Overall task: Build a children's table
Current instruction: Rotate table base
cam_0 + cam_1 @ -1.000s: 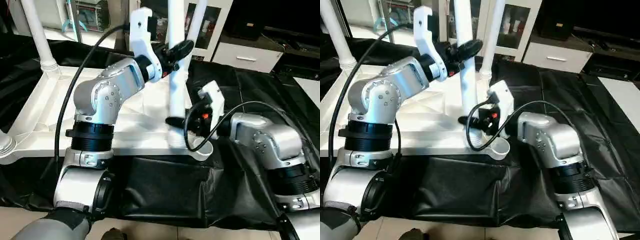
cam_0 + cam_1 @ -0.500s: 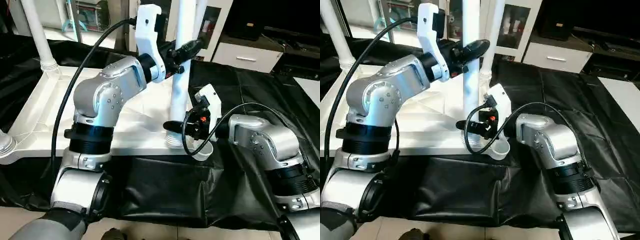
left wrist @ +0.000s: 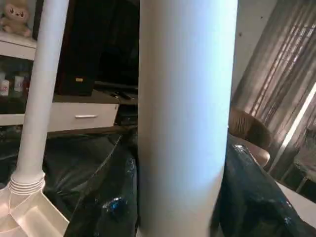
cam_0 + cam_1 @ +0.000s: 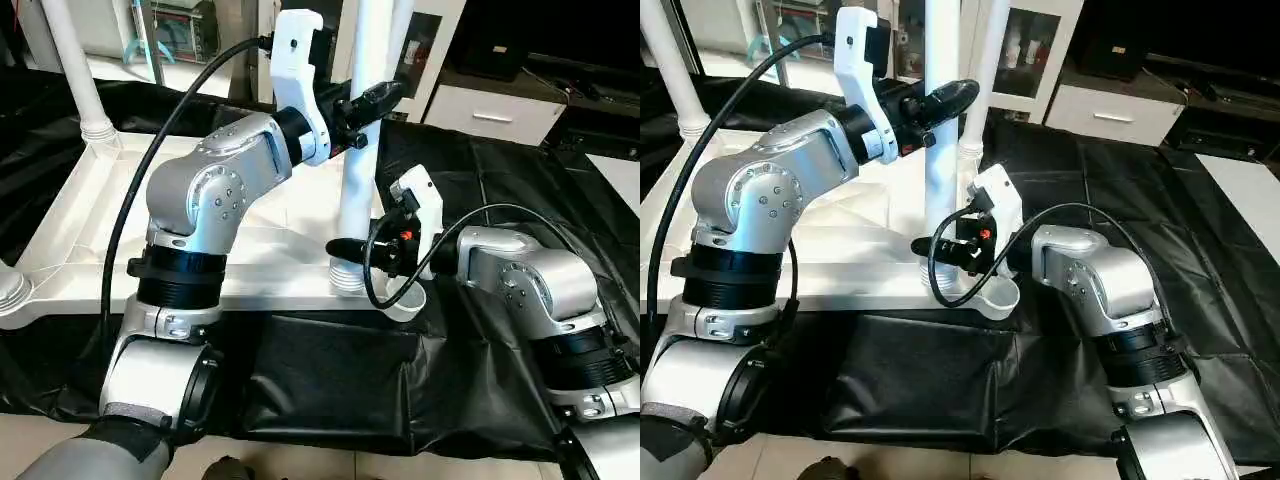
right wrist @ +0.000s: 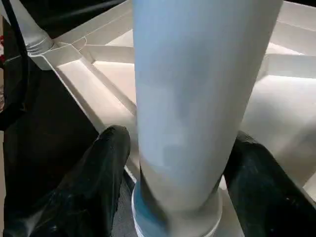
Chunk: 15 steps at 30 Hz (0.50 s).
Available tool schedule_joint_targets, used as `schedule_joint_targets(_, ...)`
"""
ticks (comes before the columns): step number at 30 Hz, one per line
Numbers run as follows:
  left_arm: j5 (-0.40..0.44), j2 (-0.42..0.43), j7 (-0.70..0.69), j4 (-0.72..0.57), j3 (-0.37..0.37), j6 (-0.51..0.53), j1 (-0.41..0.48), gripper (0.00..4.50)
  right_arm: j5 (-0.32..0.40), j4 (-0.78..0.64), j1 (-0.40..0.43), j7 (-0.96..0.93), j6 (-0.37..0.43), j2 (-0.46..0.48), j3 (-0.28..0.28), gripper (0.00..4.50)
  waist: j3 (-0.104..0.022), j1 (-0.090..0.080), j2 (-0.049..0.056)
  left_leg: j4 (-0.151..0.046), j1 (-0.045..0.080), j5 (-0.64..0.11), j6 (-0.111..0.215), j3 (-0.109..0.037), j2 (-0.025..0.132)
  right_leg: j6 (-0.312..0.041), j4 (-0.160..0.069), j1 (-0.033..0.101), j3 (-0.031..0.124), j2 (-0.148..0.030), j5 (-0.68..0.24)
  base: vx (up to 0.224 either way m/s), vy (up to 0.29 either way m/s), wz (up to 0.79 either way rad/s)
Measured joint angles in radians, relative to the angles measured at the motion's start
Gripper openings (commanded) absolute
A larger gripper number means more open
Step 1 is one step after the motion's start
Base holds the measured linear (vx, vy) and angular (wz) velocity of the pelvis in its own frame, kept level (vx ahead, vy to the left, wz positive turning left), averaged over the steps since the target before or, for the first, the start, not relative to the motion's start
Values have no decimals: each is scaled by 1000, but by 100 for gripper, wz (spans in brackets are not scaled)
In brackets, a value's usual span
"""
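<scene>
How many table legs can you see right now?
4: far-left leg, far-right leg, near-right leg between the arms, near-left leg, just its ribbed base at the picture's edge.

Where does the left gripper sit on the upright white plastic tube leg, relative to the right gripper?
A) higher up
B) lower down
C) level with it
A: the left gripper sits high on the white tube leg, while the right gripper is near its base.

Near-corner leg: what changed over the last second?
The leg went from leaning to upright in its corner socket of the tabletop; the left gripper, clamped on it high up, swung with it. The right gripper stayed around the leg's base, fingers slightly wider. The other legs stayed put.
</scene>
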Motion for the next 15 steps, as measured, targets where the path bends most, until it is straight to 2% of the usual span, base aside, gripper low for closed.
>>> schedule_joint_targets(3, 0, 0, -7, -1, 0, 0, 1, 171, 0, 2, 0, -1, -2, 1, 0, 298, 0, 0, 0, 0, 0, 0, 0, 0, 0, 0, 0, 0, 0, 0, 0, 0, 0, 0)
schedule_joint_targets(5, 0, 0, -8, -6, 0, 0, 4, 171, 0, 2, -1, -1, -3, 1, -2, 262, 0, 0, 0, 0, 0, 0, 0, 0, 0, 0, 0, 0, 0, 0, 0, 0, 0, 0)
schedule_joint_targets(7, 0, 1, -9, -6, 0, 0, 6, 171, 0, 4, -4, -1, -4, 2, -4, 262, 0, 0, 0, 0, 0, 0, 0, 0, 0, 0, 0, 0, 0, 0, 0, 0, 0, 0)
schedule_joint_targets(9, 0, 2, -11, -6, -1, 0, 8, 171, 0, 11, -12, 0, -10, 2, -8, 227, 0, 0, 0, 0, 0, 0, 0, 0, 0, 0, 0, 0, 0, 0, 0, 0, 0, 0)
schedule_joint_targets(13, 1, 2, -13, -6, -1, 0, 9, 171, 0, 15, -12, 0, -13, 5, -9, 211, 0, 0, 0, 0, 0, 0, 0, 0, 0, 0, 0, 0, 0, 0, 0, 0, 0, 0)
schedule_joint_targets(15, 2, 3, -15, -6, -1, 0, 9, 171, -3, 17, -12, 1, -20, 5, -8, 188, 0, 0, 0, 0, 0, 0, 0, 0, 0, 0, 0, 0, 0, 0, 0, 0, 0, 0)
